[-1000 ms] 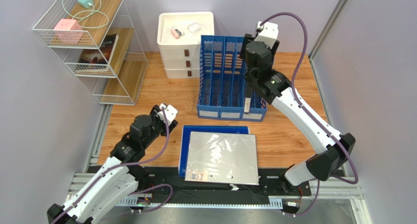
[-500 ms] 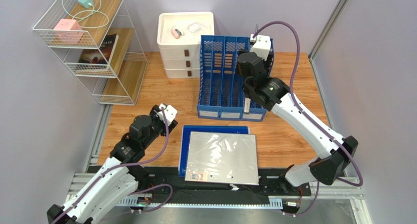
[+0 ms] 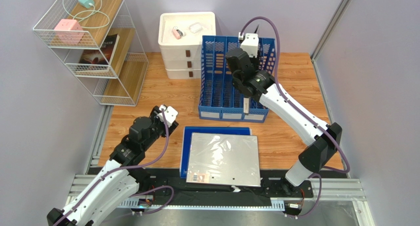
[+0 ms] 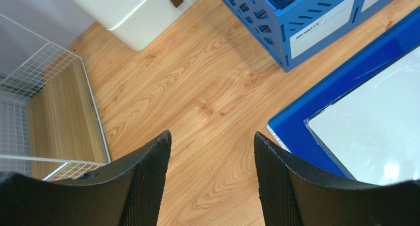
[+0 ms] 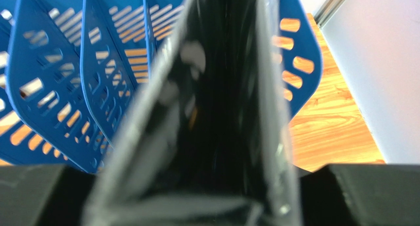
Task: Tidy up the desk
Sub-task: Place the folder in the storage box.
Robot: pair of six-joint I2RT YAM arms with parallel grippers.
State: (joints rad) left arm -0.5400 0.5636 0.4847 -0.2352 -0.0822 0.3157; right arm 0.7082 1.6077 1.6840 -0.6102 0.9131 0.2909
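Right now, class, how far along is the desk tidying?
Done: nothing shows filed in the blue file rack. In hand: the right gripper is shut on a glossy dark flat item, at the rack's right slots. Left: the blue folder and wrapped sheet lie on the desk; the left gripper hovers open.

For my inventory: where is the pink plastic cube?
Top view, far left: pink plastic cube on the white wire shelf's top board, near a mint-green charger.
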